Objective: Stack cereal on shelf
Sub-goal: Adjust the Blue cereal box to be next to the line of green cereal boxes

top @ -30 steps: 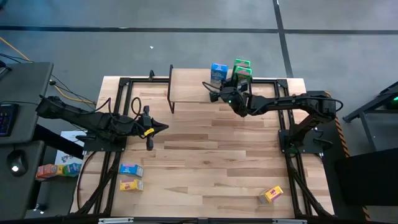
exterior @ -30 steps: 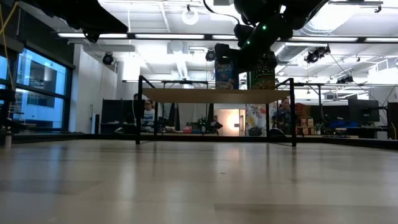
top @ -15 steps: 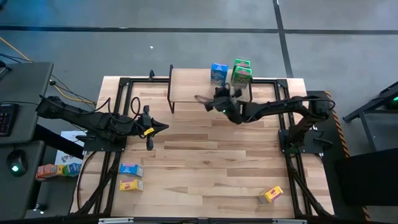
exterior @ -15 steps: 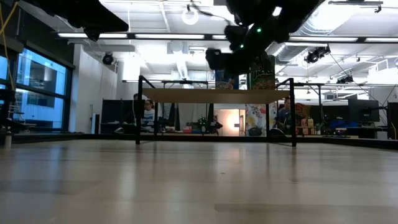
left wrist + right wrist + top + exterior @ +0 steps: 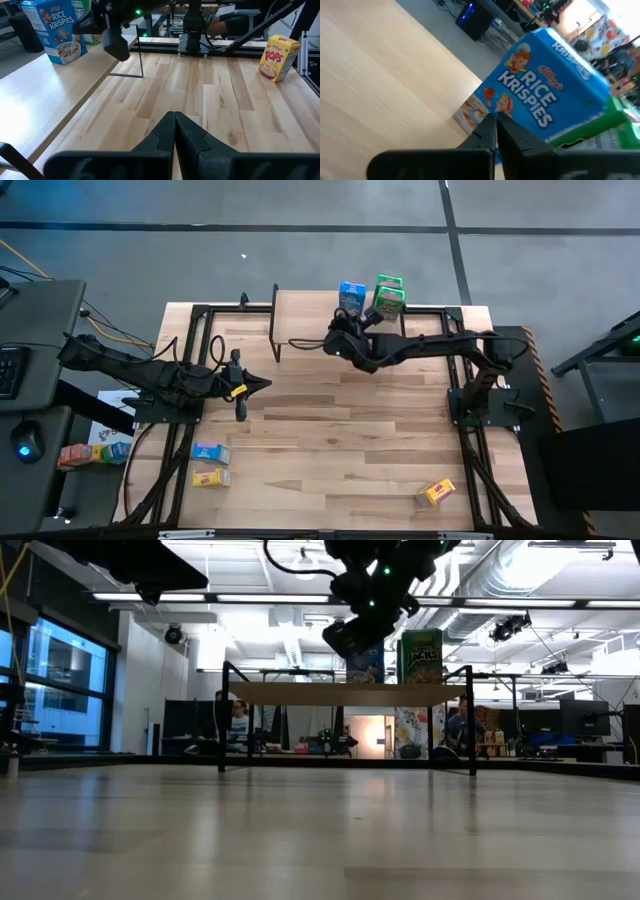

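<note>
The shelf (image 5: 300, 315) stands at the table's far edge. On its right part a blue Rice Krispies box (image 5: 350, 297) stands upright next to two green boxes (image 5: 388, 295), one behind the other. My right gripper (image 5: 343, 323) is shut and hovers over the shelf, just in front of the blue box (image 5: 540, 95). My left gripper (image 5: 265, 385) is shut and empty, high over the table's left middle. A blue box (image 5: 210, 453) and a yellow box (image 5: 211, 477) lie near the left front. Another yellow box (image 5: 436, 493) lies at the right front. My right gripper's shut fingertips (image 5: 492, 125) point at the lower part of the blue box's printed face (image 5: 480, 107). I cannot tell whether they touch it. The box stands upright on the shelf top.
The shelf's left half (image 5: 295, 310) is bare wood. Black frame rails (image 5: 195, 360) run along both sides of the table. The middle of the plank tabletop (image 5: 340, 430) has free room. In the low view, people (image 5: 238, 720) sit in the room beyond the shelf.
My right gripper has drawn away from the green boxes and gone toward the table's left along the shelf, turning to face the blue box. The green boxes stay standing on the shelf.
</note>
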{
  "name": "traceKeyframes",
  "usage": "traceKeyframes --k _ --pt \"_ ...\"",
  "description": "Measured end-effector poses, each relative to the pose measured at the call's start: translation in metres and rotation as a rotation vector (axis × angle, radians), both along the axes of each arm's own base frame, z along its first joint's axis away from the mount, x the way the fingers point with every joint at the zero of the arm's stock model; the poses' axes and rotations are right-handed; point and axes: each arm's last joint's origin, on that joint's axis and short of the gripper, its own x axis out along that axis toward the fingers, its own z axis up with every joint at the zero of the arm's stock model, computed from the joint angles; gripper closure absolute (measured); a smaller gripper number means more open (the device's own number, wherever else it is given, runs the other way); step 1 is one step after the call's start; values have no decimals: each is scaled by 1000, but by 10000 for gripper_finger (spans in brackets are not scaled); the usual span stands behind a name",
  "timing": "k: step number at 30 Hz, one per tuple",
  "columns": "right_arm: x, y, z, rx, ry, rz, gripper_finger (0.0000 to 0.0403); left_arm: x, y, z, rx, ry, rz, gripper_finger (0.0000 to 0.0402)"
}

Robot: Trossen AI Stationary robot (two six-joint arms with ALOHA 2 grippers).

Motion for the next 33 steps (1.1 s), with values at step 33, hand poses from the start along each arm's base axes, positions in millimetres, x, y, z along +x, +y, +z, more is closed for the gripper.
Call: traceKeyframes --k 33 --pt "-1 -48 -25 157 -108 -69 403 0 0 -1 1 6 0 401"
